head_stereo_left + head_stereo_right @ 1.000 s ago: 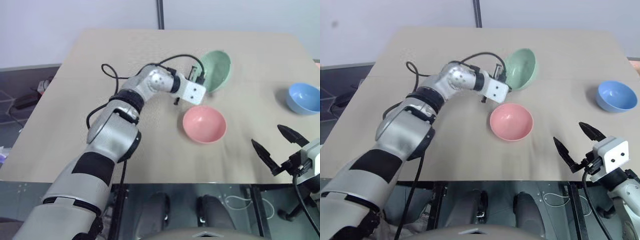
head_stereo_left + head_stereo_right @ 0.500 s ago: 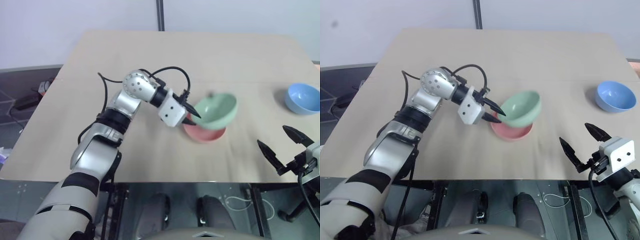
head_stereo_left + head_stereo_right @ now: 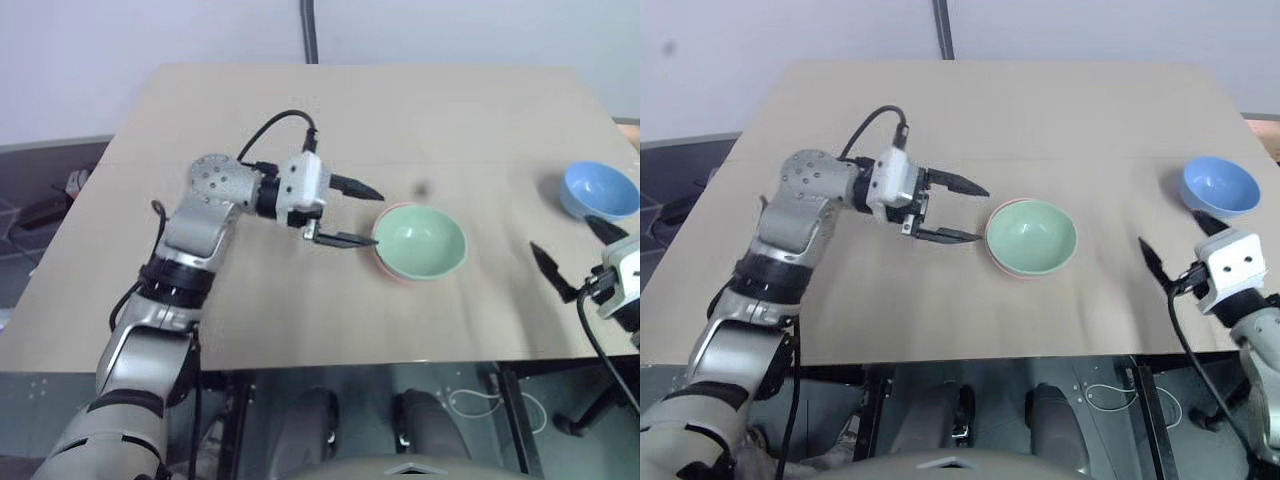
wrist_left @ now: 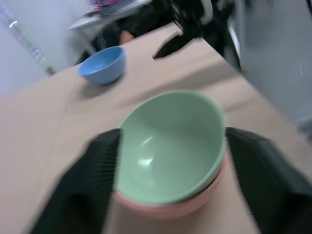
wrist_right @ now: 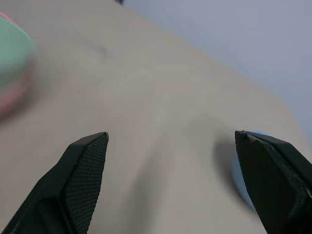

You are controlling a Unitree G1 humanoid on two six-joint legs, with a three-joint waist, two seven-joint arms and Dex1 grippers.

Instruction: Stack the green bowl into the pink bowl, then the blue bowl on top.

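The green bowl (image 3: 421, 240) sits nested upright inside the pink bowl (image 3: 391, 271), of which a thin salmon rim and a band of wall show beneath it; the left wrist view shows the same nesting, the green bowl (image 4: 170, 144) filling the pink bowl (image 4: 175, 204) with its pale glossy inside facing up. The pair stands near the middle of the table (image 3: 300, 110), a tan board. At about nine o'clock from the stack is the left gripper (image 3: 350, 212), its jaws spread wide and holding nothing: one black finger points toward the bowls from just behind them, the other lies low with its tip just beside the green rim, though whether it touches cannot be told. In the left wrist view those fingers (image 4: 87, 185) stand to either side of the stacked bowls. The blue bowl (image 3: 600, 190) rests alone, upright and empty, at about three o'clock from the stack, well apart from it and close to the table's right edge. Just nearer than the blue bowl, at about four o'clock from the stack, hangs the right gripper (image 3: 575, 255), its jaws also spread wide and empty; its white housing is over the table's front right corner. In the right wrist view its two black fingers (image 5: 80, 175) frame bare table, with a blurred edge of the stack at one side.
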